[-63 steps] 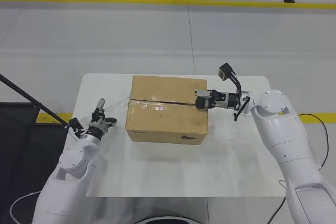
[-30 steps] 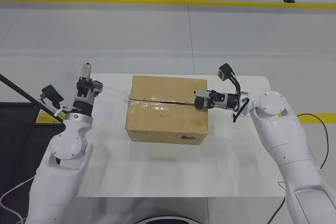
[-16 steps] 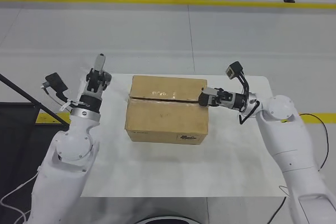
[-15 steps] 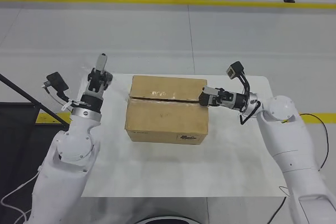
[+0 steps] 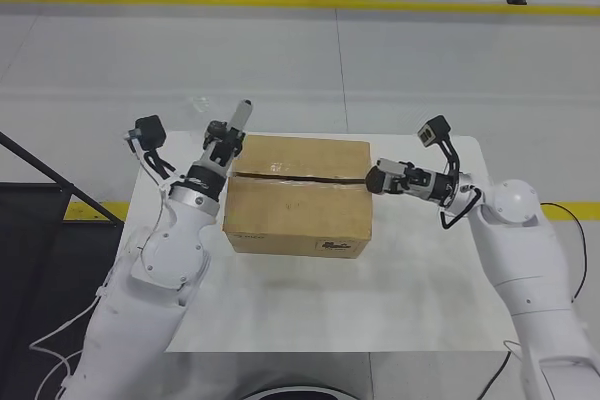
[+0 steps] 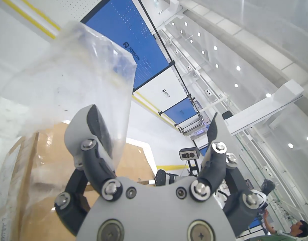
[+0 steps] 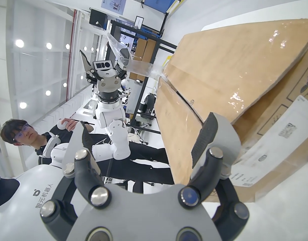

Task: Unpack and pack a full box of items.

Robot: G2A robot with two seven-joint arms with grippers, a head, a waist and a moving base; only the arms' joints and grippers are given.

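Box (image 5: 298, 200): cardboard, sits mid-table toward the far edge, both top flaps down. Seam (image 5: 295, 180) runs left-right across the top. In the right wrist view it gapes slightly.

Tape (image 6: 68, 81): clear strip, lifted off the seam's left end. It runs from there up to the left gripper (image 6: 154, 117) and clings to one finger pad (image 6: 98, 126).

Left gripper: fingers spread wide, nothing pinched between them. It hangs above the box's far-left corner.

Right gripper (image 7: 146, 124): also wide, holding nothing, at the right end of the seam, with one finger just beside the box's right top edge.

Step (judged): unpacking, at the tape strip-off, flaps not yet opened. How much tape remains along the seam I cannot tell.

Next move calls for:
- getting the tape off the left finger and out of the way, since it sticks on contact
- a finger under a flap edge at the seam, with the other arm steadying the box against sliding

Edges and room:
- The table (image 5: 420, 290) shows broad white top near of the box and to its right, good for laying items out.
- The left strip is narrower.
- The box's far side is close to the far table edge, so flaps folding that way overhang it.
- A black pole (image 5: 30, 160) stands off the table's left side, a risk to the left elbow.
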